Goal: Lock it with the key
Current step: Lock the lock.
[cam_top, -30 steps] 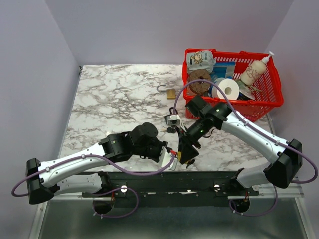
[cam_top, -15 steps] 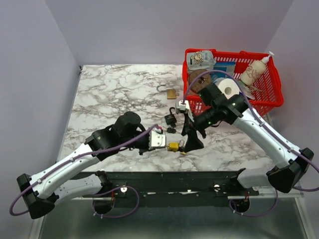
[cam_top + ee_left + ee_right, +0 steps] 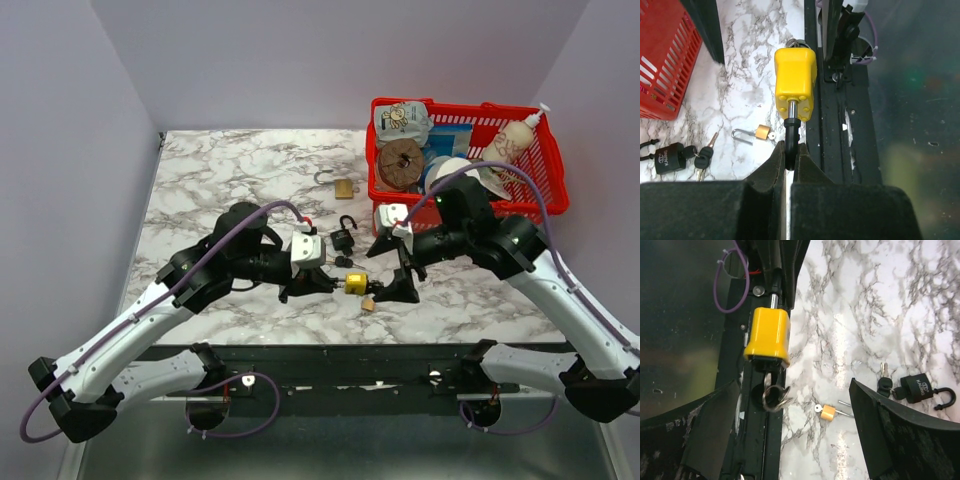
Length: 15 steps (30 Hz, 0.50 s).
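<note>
Black-fingered, my left gripper (image 3: 790,161) clamps the yellow padlock (image 3: 795,82) by its shackle, above the table's (image 3: 230,180) near edge. My right gripper (image 3: 792,425) has just sprung wide, leaving the key (image 3: 771,390) in the keyway; I'd regrip it.

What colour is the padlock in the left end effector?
Yellow padlock; best seen in left wrist view.
</note>
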{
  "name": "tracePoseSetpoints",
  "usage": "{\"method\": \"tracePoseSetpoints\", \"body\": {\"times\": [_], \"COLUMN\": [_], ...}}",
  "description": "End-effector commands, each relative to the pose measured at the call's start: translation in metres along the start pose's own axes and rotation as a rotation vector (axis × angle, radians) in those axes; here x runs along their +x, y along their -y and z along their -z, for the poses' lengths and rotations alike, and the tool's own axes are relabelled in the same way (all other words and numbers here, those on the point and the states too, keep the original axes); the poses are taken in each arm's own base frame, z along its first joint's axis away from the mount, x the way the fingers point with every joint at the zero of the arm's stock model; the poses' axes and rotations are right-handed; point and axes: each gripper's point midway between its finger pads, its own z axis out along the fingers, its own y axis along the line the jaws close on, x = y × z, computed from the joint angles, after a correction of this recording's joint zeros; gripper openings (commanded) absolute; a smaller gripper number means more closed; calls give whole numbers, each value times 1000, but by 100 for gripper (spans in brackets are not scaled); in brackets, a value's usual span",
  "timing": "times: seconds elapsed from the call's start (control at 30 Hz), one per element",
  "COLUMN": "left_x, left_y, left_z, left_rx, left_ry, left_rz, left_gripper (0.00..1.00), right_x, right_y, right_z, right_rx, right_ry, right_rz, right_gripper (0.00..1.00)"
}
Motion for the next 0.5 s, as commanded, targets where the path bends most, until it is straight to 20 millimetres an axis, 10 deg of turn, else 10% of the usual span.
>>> {"method": "tracePoseSetpoints", "body": {"times": [0.0,0.47], "left_x": [-37,-38], "left_y": [2,-20], "left_z": [0,-8], "left_rx": [38,-45], "left_ry": [80,99], "left_rz": [4,70], "left_gripper": [0,0], "right_x": [-3,-1], "right_y": [1,8], "right_z": [-15,-30], "right_rx": [-33,-50], "right_ry": [-5,-47], "right_rz": [60,17], "right_gripper": [100,49]}}
